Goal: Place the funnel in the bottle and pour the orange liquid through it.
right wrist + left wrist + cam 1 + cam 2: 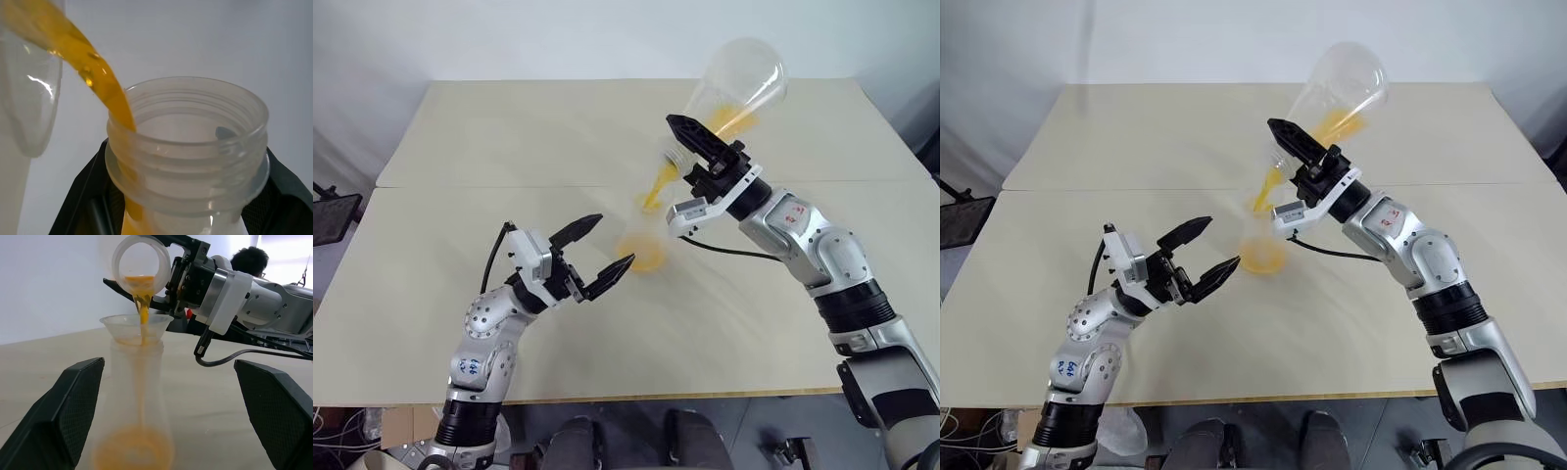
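Note:
The clear bottle [641, 247] stands on the table with the small clear funnel [136, 323] seated in its neck. My right gripper [685, 155] is shut on the neck of a large clear flask [740, 80], which is tipped mouth-down above the funnel. Orange liquid [656, 186] streams from the flask's mouth [142, 265] into the funnel, and more of it pools in the bottle's base [133, 450]. My left gripper [613, 242] is open, its two fingertips just short of the bottle and neither touching it.
The pale table [509, 137] is two tops joined along a seam running left to right behind the bottle. Its front edge lies close below my left arm. A person's head [250, 259] shows behind the right arm.

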